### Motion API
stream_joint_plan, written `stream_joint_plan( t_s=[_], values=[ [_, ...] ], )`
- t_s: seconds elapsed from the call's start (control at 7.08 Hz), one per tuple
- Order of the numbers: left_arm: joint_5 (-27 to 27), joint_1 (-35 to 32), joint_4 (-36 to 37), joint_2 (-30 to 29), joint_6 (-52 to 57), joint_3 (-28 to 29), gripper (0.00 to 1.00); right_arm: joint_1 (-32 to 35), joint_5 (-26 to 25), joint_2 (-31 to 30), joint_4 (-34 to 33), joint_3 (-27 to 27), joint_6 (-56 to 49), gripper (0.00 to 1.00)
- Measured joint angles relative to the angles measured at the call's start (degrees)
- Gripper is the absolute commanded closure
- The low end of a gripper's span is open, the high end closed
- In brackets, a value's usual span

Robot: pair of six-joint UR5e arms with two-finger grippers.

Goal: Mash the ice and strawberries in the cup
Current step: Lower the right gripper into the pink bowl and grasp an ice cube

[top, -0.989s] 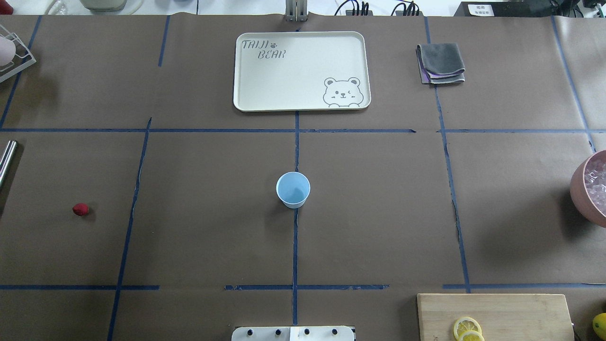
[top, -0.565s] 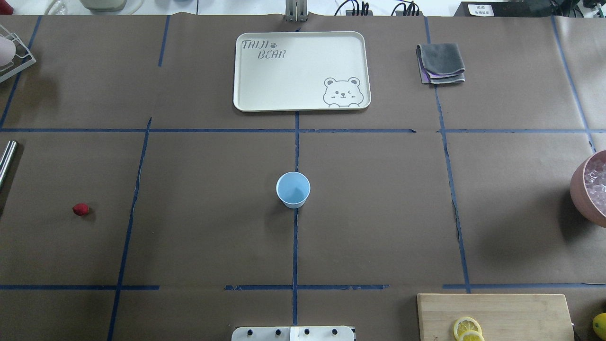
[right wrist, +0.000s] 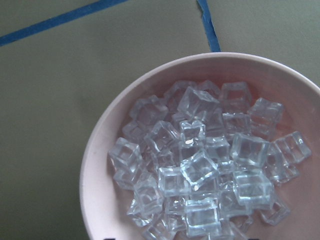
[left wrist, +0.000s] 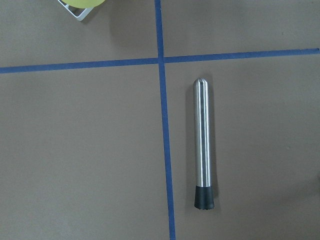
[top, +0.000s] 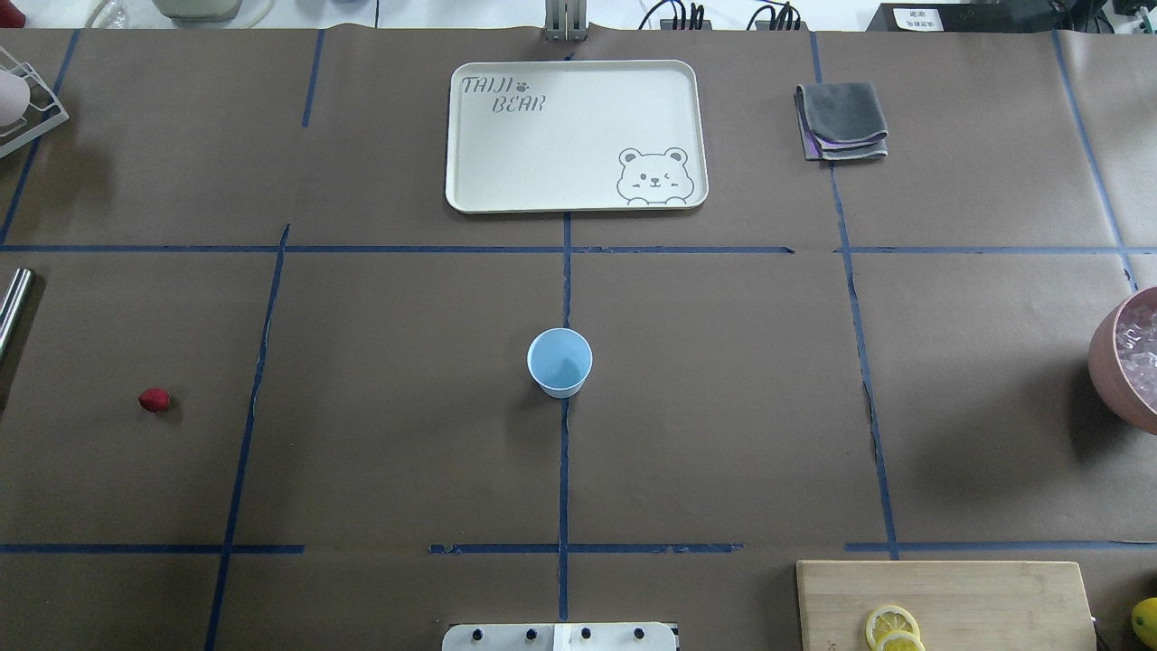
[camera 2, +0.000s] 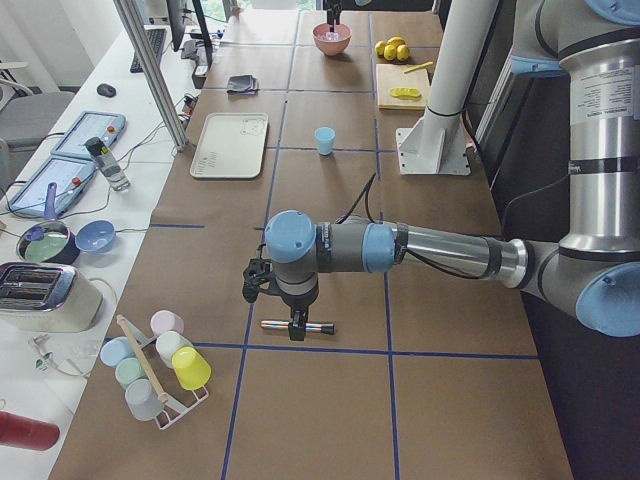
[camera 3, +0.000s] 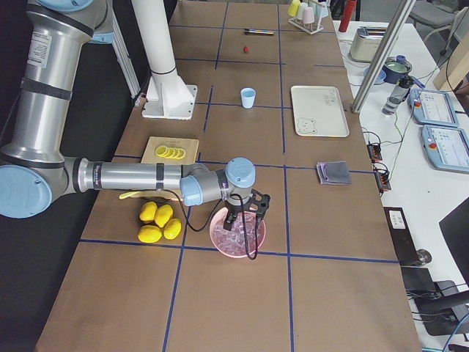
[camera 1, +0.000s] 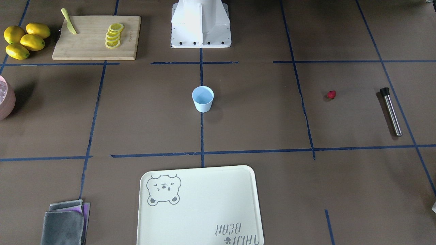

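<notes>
**A:** Where are your task things?
**B:** Your cup (top: 559,362) sits empty mid-desk. The strawberry (top: 154,400) lies near the desk's left edge, and the ice (right wrist: 200,165) is heaped in the pink bowl (right wrist: 95,165) at the right edge.
**A:** And the arms?
**B:** Your right end effector (camera 3: 247,216) hangs wrist-down over the bowl, the left end effector (camera 2: 296,325) over the steel muddler (left wrist: 202,145). The right one is spread open; whether the left is spread or pressed together, I cannot tell. Drop straight onto one top cube

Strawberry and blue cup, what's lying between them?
Only bare brown paper and one blue tape line between strawberry and cup, in the overhead view.
</notes>
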Motion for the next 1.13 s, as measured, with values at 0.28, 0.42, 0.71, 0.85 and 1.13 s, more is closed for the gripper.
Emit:
stream_joint_plan(
  t_s=[0.28, 0.42, 0.71, 0.85, 1.13],
  values=[
    [0.0, -0.01, -0.01, 0.0, 0.0, -0.4, 0.0, -1.2, -0.87, 0.02, 0.09, -1.26, 0.43, 0.11],
    [0.0, -0.02, -0.01, 0.0, 0.0, -0.48, 0.0, -1.84, -1.28, 0.12, 0.08, -1.7, 0.47, 0.12],
    [0.0, -0.02, -0.01, 0.0, 0.0, -0.6, 0.0, -3.18, -2.62, 0.35, 0.11, -2.43, 0.54, 0.17],
    [0.0, -0.02, -0.01, 0.0, 0.0, -0.71, 0.0, -3.49, -2.92, 0.41, 0.15, -2.81, 0.56, 0.24],
    [0.0, -0.05, -0.01, 0.02, 0.0, -0.77, 0.0, -3.79, -3.06, 0.48, 0.18, -3.12, 0.57, 0.56]
  ],
)
